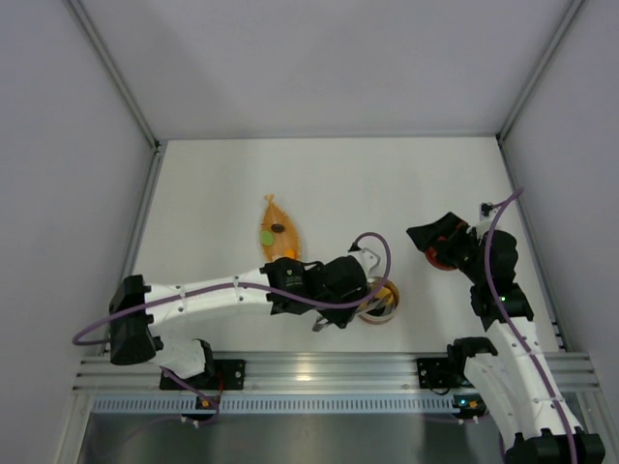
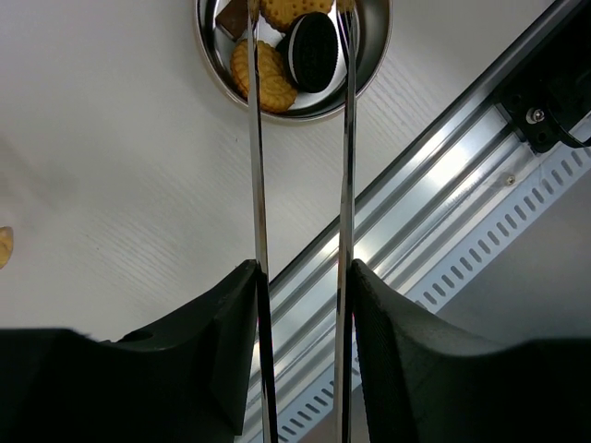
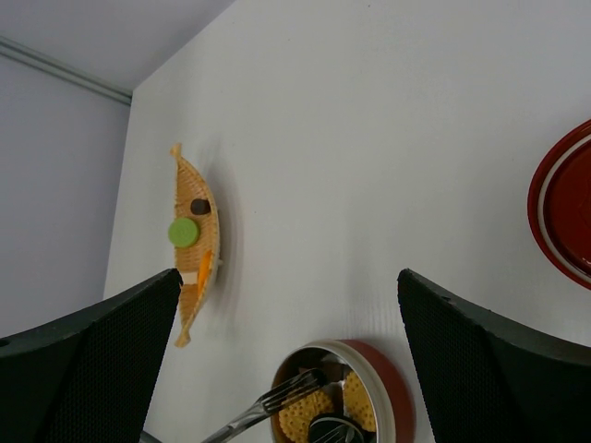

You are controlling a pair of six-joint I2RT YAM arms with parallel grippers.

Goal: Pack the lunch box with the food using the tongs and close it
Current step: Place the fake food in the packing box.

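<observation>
Currently your left gripper (image 2: 300, 269) is clamped on the long thin silver metal tongs (image 2: 258, 185). Its fingers (image 2: 217, 341) press the two slim arms only lightly, so the arms stand apart and run straight out over the small round shiny silver tin (image 2: 294, 111). Inside that tin lie tan biscuits (image 2: 263, 78) and a dark sandwich cookie (image 2: 314, 39). The wrist view cuts off the tong tips, so I cannot tell whether anything sits between them.

The pieces not yet packed sit in an orange woven boat-shaped basket (image 1: 279, 237), beyond the tin and to its left: a green disc (image 3: 183, 231), a dark bit (image 3: 199, 206) and an orange strip (image 3: 203, 268). The basket's long axis runs roughly away from the arm bases, so I judge you must swing the tongs left off the tin. The left arm is the nearer one, and I see no obstacle between tin and basket.

Your right gripper (image 3: 288, 277) is spread wide and empty, hovering by the round red lid (image 3: 565, 208), near the tin, to its right and a little beyond.
</observation>
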